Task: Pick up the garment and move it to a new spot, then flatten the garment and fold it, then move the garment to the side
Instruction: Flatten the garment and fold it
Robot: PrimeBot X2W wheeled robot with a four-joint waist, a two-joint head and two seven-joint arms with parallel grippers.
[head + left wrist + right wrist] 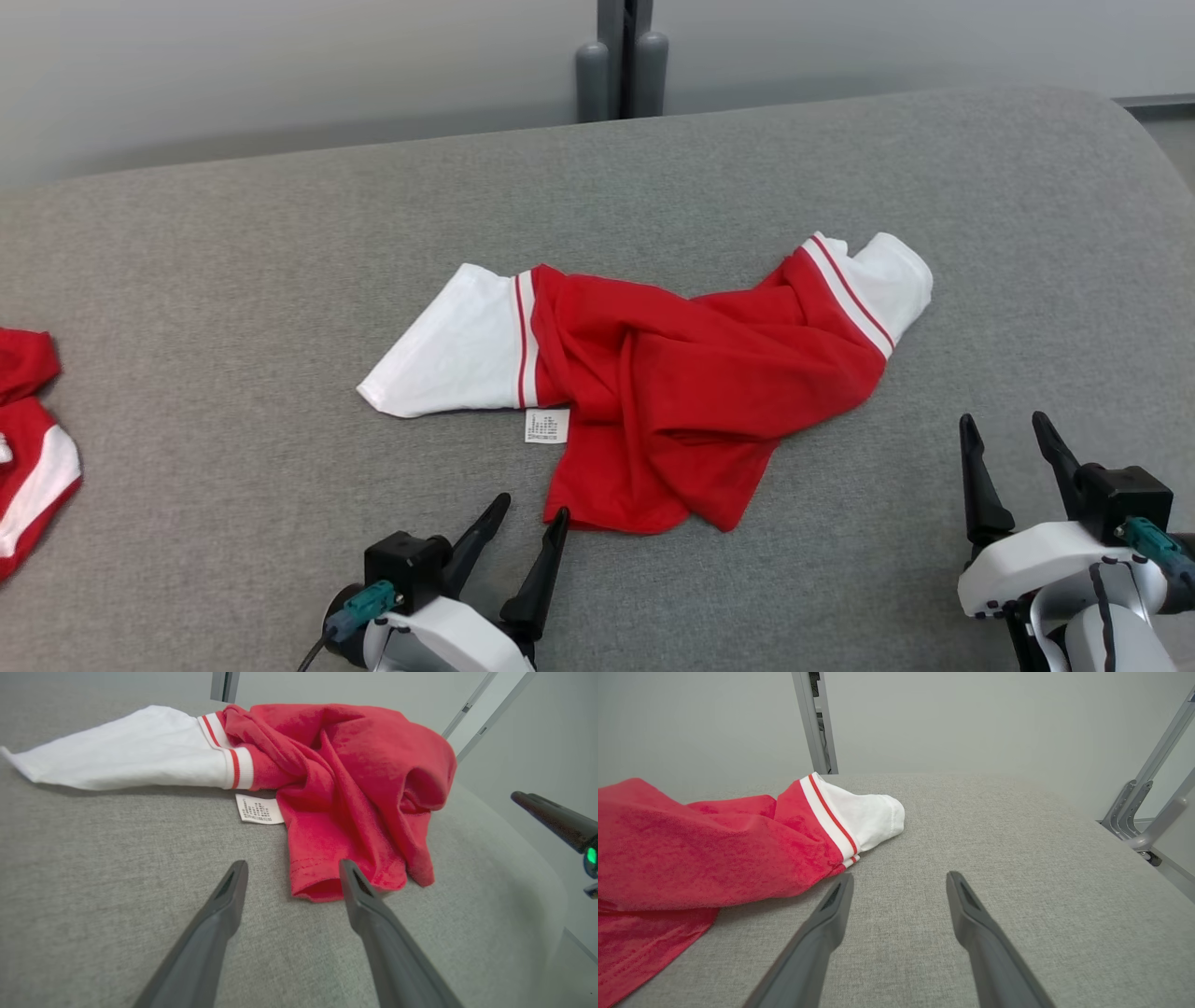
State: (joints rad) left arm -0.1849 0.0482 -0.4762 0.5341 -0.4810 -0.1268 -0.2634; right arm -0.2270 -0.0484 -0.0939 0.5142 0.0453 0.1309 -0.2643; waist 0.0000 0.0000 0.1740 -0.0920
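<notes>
Soft red jersey garment [672, 392], crumpled and twisted across the middle of the worktop [233, 308], lying in loose folds and deep creases with a stitched hem nearest the robot. Two white ends, each set off from the red by a white band with a thin red stripe: the left sleeve [448, 359] flat and tapering to a blunt corner, the right sleeve [892, 275] rounded and slightly puffed at the far right. Small white care label [547, 425] with fine grey print, sticking out flat on the fabric just below the left stripe. Worktop padded, covered in coarse grey woven cloth, rounded off at the far right corner. Second red-and-white garment [28, 448] bunched at the left edge, well apart from the first. Grey upright posts [621, 65] behind the far edge against a pale wall; angled metal frame [1139, 807] off to the right in the right wrist view. Left jaws released and spread wide, grasping nothing, low over the cloth with one long dark tapered tip just beside the near red hem; contact with it impossible to tell. Right jaws likewise spread and empty, over bare grey cloth to the right of the garment, near the striped right end.
</notes>
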